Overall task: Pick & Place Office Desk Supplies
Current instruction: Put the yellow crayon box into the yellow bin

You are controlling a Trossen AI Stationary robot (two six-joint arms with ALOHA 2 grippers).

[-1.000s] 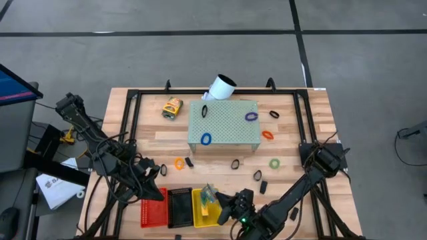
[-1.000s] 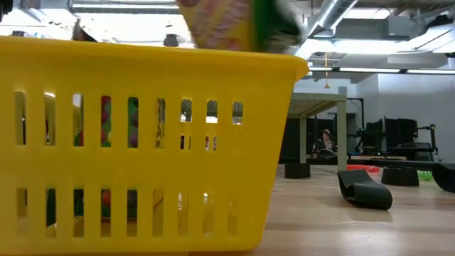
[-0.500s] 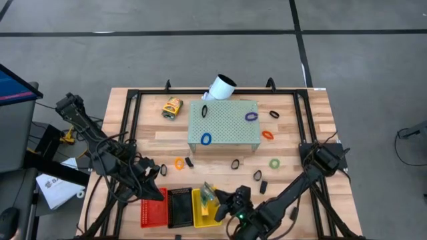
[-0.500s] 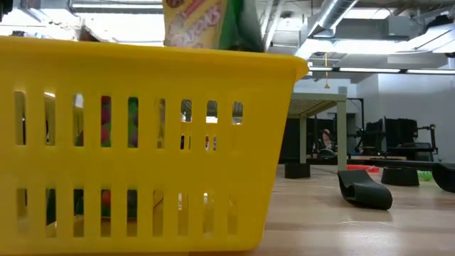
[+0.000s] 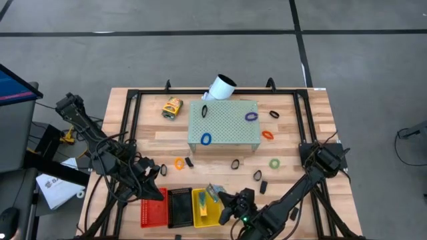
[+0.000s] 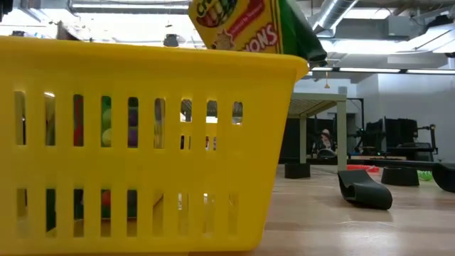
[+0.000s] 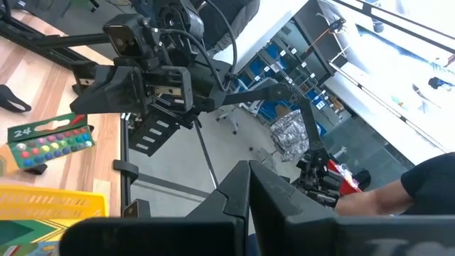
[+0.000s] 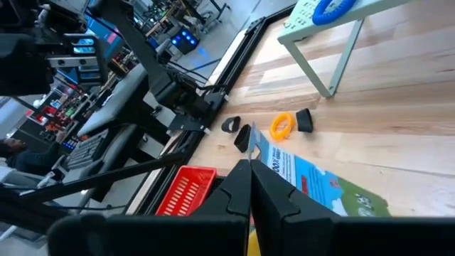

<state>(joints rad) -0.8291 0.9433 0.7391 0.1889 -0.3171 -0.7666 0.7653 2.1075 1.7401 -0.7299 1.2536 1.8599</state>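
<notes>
My right gripper (image 5: 222, 202) is shut on a yellow-green crayon box (image 5: 214, 193) over the yellow basket (image 5: 200, 212). In the low view the box (image 6: 249, 28) shows above the basket's rim (image 6: 142, 53). A second crayon box (image 5: 173, 107) lies on the table near the far left. Thin loops lie scattered: blue (image 5: 206, 139), purple (image 5: 251, 116), orange (image 5: 179, 163), green (image 5: 274, 163). Small black clips (image 5: 263, 187) rest nearby. My left gripper (image 5: 152, 175) waits shut at the table's left, touching nothing. My right gripper pinches the crayon box between its two fingers at one end (image 8: 274, 165), coming in from the table's near right. The box is lifted clear and hangs tilted over the yellow basket, its printed face (image 6: 242, 32) above the rim.
A red basket (image 5: 153, 207) and a black basket (image 5: 179, 207) stand left of the yellow one at the near edge. The pale green perforated block (image 5: 223, 123) sits mid-table, and a white tube (image 5: 220, 87) lies behind it. Black frame rails (image 5: 133, 127) run along both sides.
My right gripper has held the crayon box nearly still over the yellow basket. The box has turned and tipped, so its printed front now faces the low view.
</notes>
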